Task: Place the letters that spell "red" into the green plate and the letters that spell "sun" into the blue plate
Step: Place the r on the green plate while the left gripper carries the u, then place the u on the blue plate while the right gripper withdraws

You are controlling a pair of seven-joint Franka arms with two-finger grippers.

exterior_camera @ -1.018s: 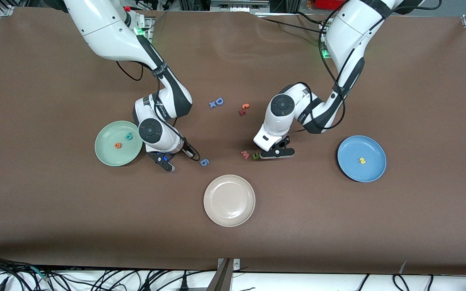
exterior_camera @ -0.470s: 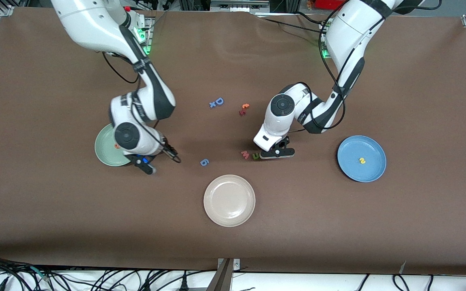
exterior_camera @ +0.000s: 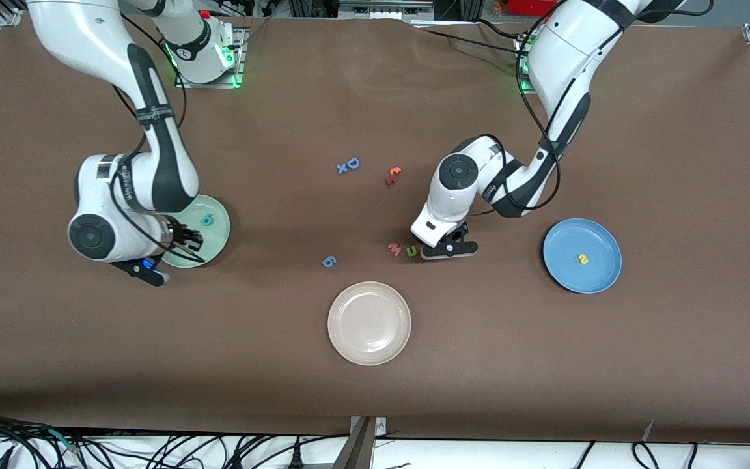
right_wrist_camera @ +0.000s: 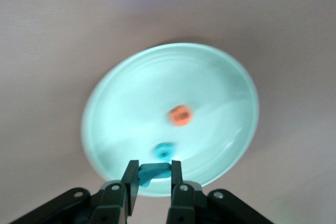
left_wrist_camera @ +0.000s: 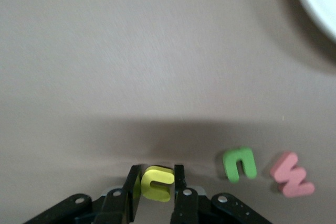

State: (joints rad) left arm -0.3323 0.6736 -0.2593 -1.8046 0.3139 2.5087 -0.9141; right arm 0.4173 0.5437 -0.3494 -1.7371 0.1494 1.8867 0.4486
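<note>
My left gripper (left_wrist_camera: 156, 170) is shut on the yellow "u" (left_wrist_camera: 157, 183), low at the table. It stands beside the green "n" (left_wrist_camera: 240, 164) (exterior_camera: 411, 251). In the front view the left gripper (exterior_camera: 430, 252) hides the "u". My right gripper (right_wrist_camera: 154, 165) is shut on the thin teal "r" (right_wrist_camera: 152, 174) and hangs over the green plate (right_wrist_camera: 126, 93). In that plate lie the orange "e" (right_wrist_camera: 180, 115) and the teal "d" (right_wrist_camera: 164, 150) (exterior_camera: 207, 220). The right gripper (exterior_camera: 186, 240) covers the "e" in the front view. The yellow "s" (exterior_camera: 583, 259) lies in the blue plate (exterior_camera: 603, 241).
A pink "w" (exterior_camera: 394, 248) lies beside the "n". A beige-white plate (exterior_camera: 369, 345) sits nearest the front camera, with a blue "6" (exterior_camera: 329, 261) just above it. A blue "D" (exterior_camera: 352, 163) and an orange "c" (exterior_camera: 395, 171) lie mid-table.
The right arm has swung toward its own end of the table, carrying the "r" from beside the blue "6" to over the green plate. The left gripper has closed on the "u" in place.
</note>
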